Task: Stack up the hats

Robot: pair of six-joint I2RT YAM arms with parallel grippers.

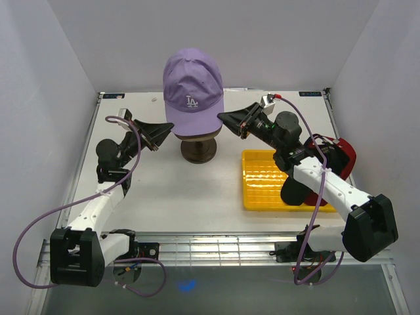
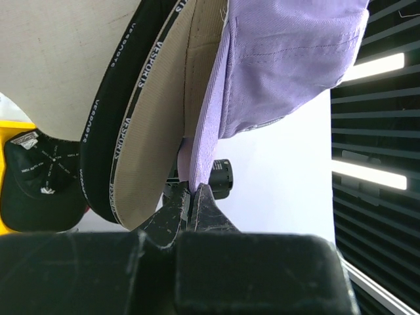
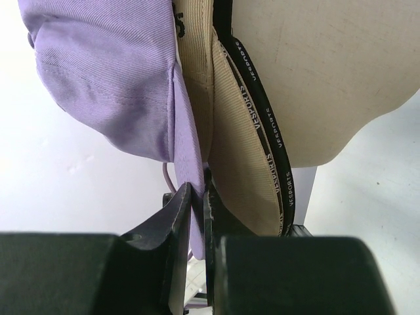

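Left gripper (image 2: 192, 199): jaws closed tight on the lower side edge of the lavender cap (image 1: 192, 85). Lavender cap: soft twill, white front logo, curved brim, seated on the mannequin head (image 1: 199, 136) over a tan cap (image 2: 154, 164) with a black sweatband. Right gripper (image 3: 197, 197): pinched shut on the opposite edge. Handling: draw both sides down evenly, likely without dragging the tan cap askew. Yellow tray (image 1: 259, 180), right: black cap (image 1: 296, 191), red cap (image 1: 346, 155).

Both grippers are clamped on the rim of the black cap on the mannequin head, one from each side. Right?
No. It is the lavender cap on the mannequin head, not a black one; the top view shows it. The left gripper and right gripper are both clamped on its rim, one from each side.
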